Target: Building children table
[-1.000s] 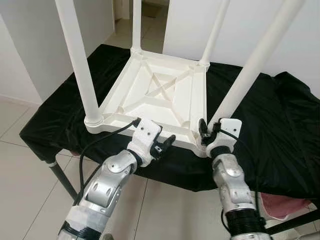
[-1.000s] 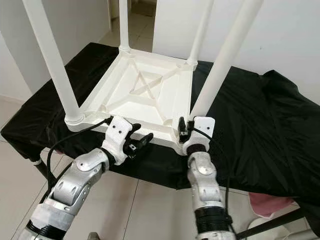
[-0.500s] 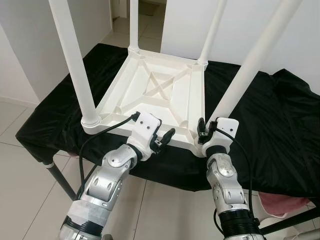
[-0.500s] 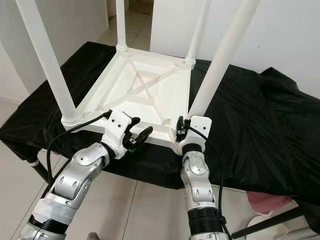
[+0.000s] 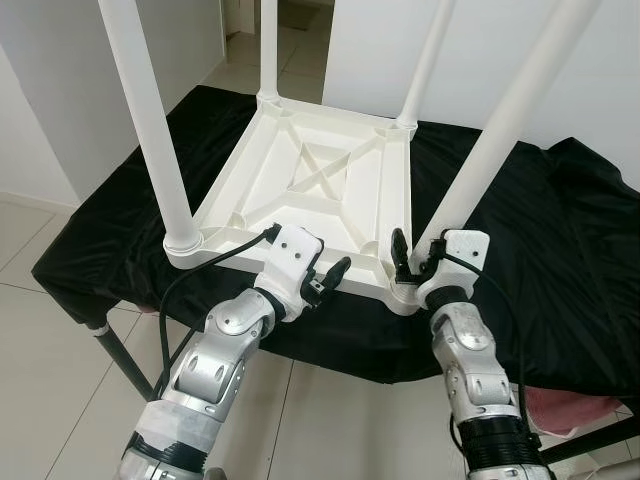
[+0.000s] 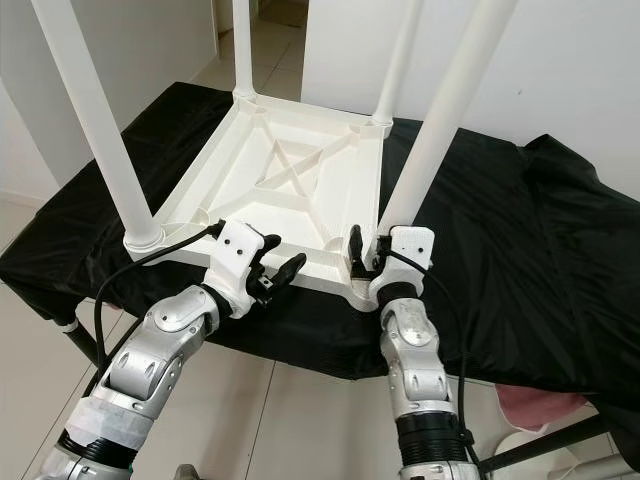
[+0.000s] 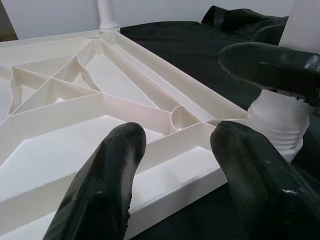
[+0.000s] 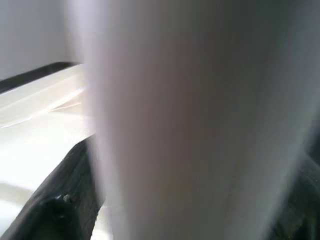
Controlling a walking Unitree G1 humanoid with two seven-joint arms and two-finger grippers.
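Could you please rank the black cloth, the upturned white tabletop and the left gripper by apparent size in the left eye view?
1. black cloth
2. upturned white tabletop
3. left gripper, smallest despite being nearest the camera

Black cloth (image 5: 540,220), tiled floor (image 5: 40,370)

Looks like a room in a home. Pale glossy floor tiles (image 5: 40,330) underfoot, plain white walls (image 5: 60,90) on the left and far right, and an open doorway (image 5: 290,40) at the far side leading onto more tiled floor. Near the middle, a folding desk (image 5: 110,340) on dark metal legs, draped in a loose black cloth (image 5: 560,250). At the near right corner, a bit of pink fabric (image 5: 560,405) under the desk edge.
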